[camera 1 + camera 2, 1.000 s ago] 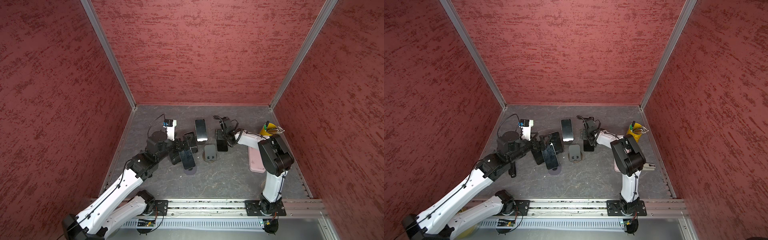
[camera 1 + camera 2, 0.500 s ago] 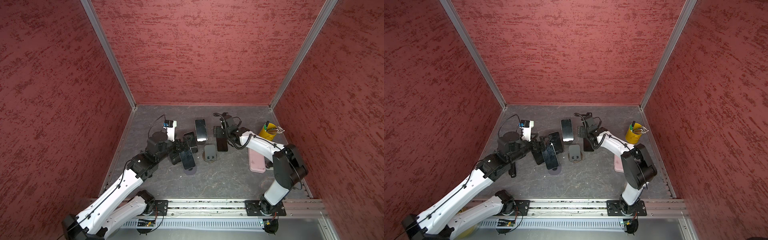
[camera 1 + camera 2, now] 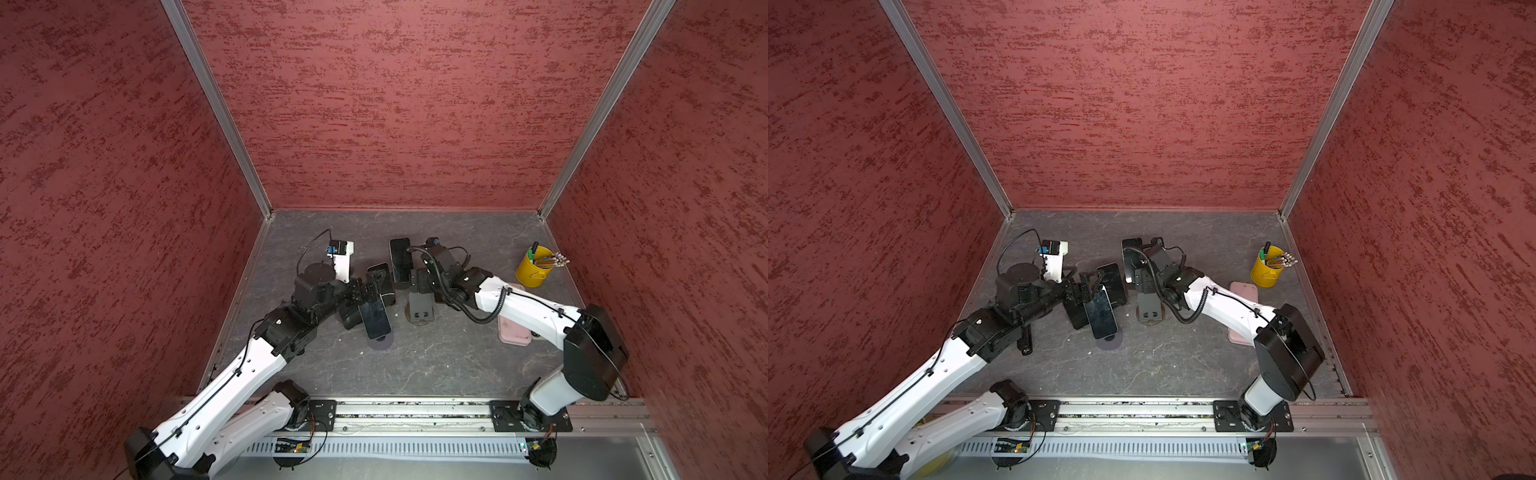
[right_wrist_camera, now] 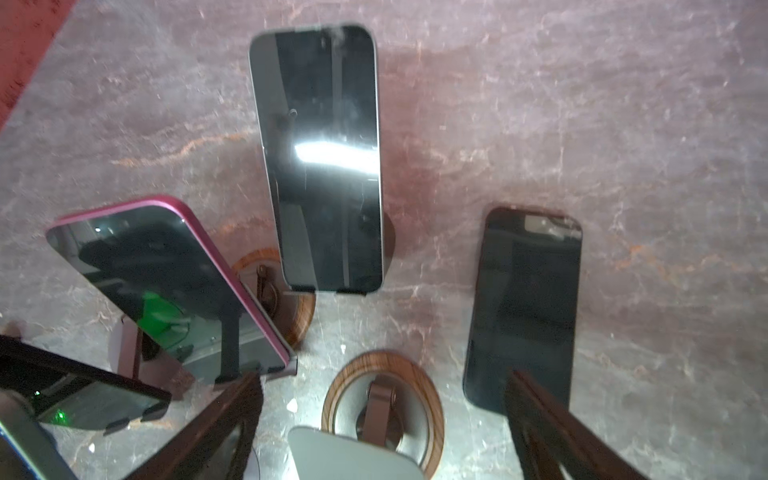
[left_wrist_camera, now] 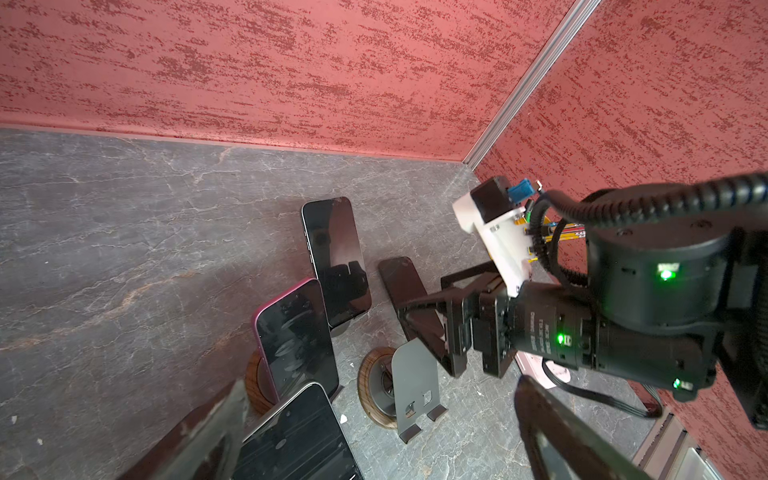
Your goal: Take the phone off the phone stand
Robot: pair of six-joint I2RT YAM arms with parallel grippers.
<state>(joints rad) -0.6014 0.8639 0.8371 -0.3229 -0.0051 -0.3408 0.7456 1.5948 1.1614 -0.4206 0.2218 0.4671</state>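
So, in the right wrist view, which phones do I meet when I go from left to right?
First the dark tilted phone → pink-cased phone → propped silver-edged phone → dark phone lying flat.

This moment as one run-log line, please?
left jaws: open, by docked phone | right jaws: open, over middle stand | middle stand: empty
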